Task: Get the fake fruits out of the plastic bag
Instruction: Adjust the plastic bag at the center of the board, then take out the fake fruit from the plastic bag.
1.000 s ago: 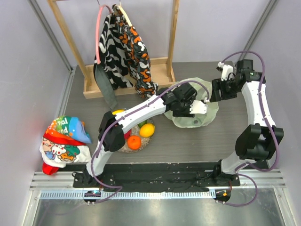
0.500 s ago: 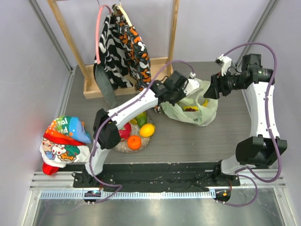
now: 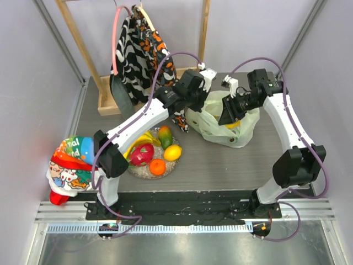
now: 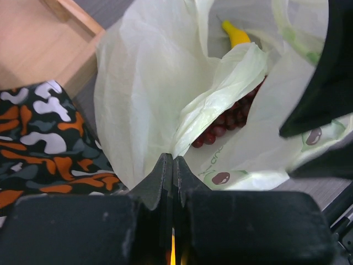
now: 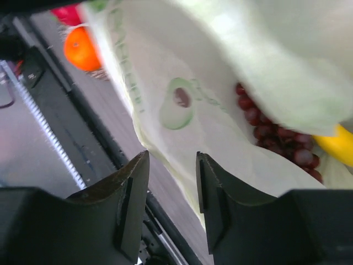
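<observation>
Pale-green bag (image 3: 215,132), mid-table, holds grapes (image 5: 276,132) and banana (image 4: 236,34). Left gripper (image 4: 172,160) is clenched on bag film; right gripper (image 5: 172,157) is spread. Advised: keep film raised, descend squarely onto grapes.

A parted pincer (image 5: 172,190) faces the plastic bag (image 5: 220,66) holding grapes (image 5: 274,134).

Both arms stretch toward the upper middle of the overhead view. The left gripper (image 4: 172,161) is pinched closed and the right gripper (image 5: 172,157) is parted.
</observation>
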